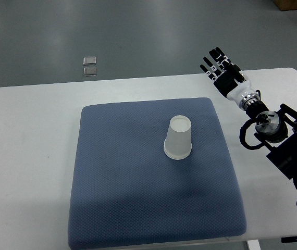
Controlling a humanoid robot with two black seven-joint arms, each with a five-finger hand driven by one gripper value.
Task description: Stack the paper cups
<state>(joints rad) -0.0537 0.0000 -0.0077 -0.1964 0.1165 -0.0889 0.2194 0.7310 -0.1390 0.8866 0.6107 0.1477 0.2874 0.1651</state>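
So the right robot hand (222, 67) is hovering empty over the desk (28, 135), fingers spread, well away from the upside-down paper cup (178, 138) sitting on the blue mat (117, 198). Possibly already stacked, hard to tell; otherwise reaching comes next.

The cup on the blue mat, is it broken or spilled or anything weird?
Nothing looks broken or spilled. The paper cup stands upside down on the blue mat, alone or already stacked. The right hand is off to the side, fingers spread, holding nothing.
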